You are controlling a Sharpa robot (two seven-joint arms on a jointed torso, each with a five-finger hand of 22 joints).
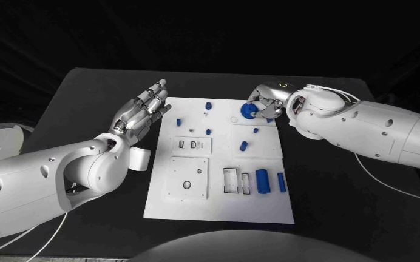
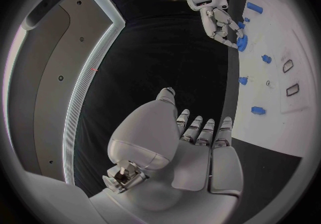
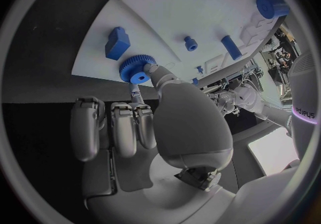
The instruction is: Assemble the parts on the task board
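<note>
- Blue gear [image 1: 249,111] sits at the right hand's [image 1: 267,105] fingertips, pinched, on the task board's [image 1: 223,207] far edge.
- Left wrist view: left hand [image 2: 200,149] flat, fingers extended, holding nothing, beside the board.
- Right wrist view: thumb and finger [image 3: 136,94] grip the gear.

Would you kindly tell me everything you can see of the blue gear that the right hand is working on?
The blue gear is a round, matte, plastic-looking wheel with fine teeth around its rim and a raised hub with a centre hole. It sits at the far right part of the task board, near its edge. The right hand touches it with its fingertips at the rim; whether the gear is fully seated cannot be told.
</note>
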